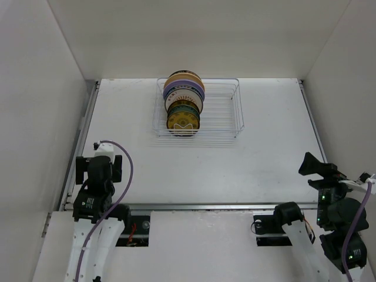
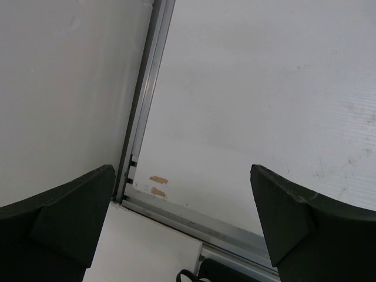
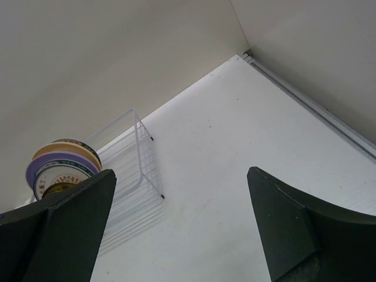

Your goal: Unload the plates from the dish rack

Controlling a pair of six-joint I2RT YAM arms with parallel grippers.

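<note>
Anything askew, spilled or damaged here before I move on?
Nothing serious. The plates stand upright in the left half of the dish rack, none fallen out. The only blemish is two small brown marks on the table by its left rail.

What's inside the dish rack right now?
Plates stand on edge in the dish rack's left half; its right half shows only wire. The front dark-gold plate covers most of those behind.

plates [image 1: 184, 100]: at least six | dish rack [image 1: 223, 117]: one | robot arms [image 1: 94, 185]: two | table [image 1: 235, 170]: one
</note>
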